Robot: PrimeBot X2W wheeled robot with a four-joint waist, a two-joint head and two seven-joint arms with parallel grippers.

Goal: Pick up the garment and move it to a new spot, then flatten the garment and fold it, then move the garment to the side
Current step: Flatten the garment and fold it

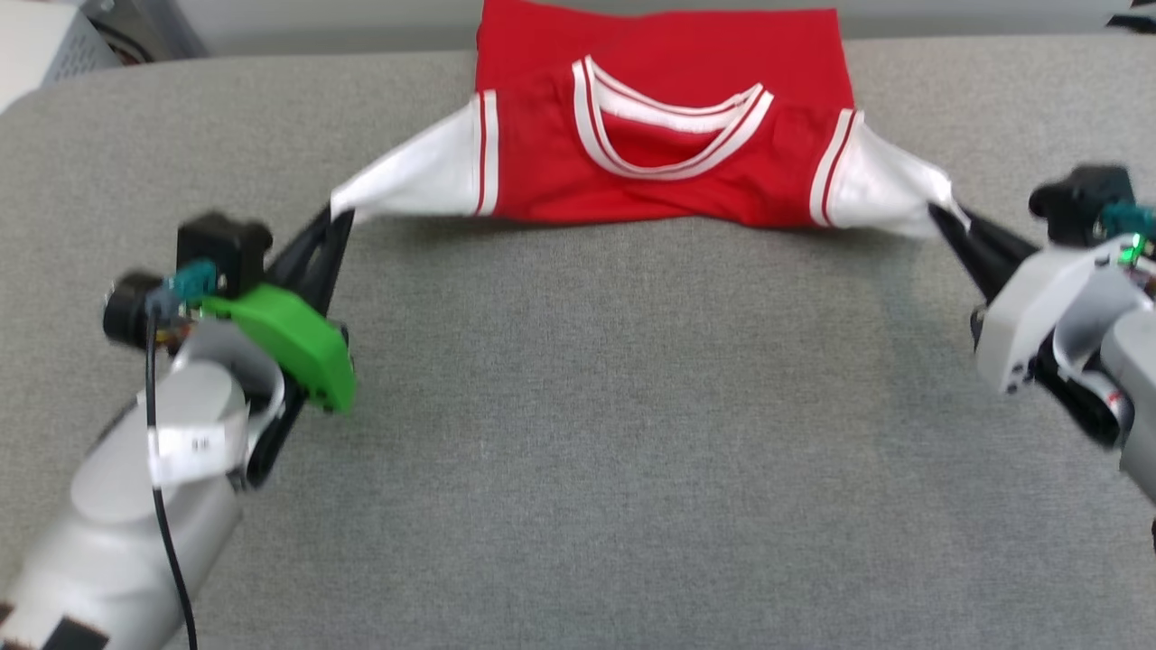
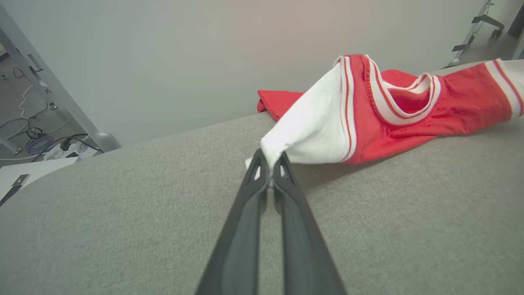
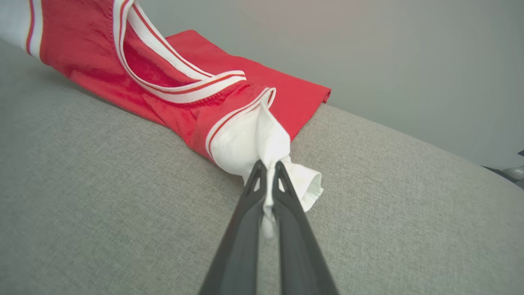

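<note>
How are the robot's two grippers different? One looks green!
The left gripper has a bright green cover behind its fingers; the right gripper has a pale grey cover. The left gripper pinches one white sleeve at its tip; the right gripper pinches the other sleeve further in, cloth bunching beside its fingers. Both have long dark fingers, shut on the garment.

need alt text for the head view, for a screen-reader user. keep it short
A red jersey-style T-shirt is stretched between two dark-fingered tools above a grey fabric surface. The left tool is shut on one white sleeve, and the right tool is shut on the other. The collar end is raised, and the shirt's far part lies flat.
</note>
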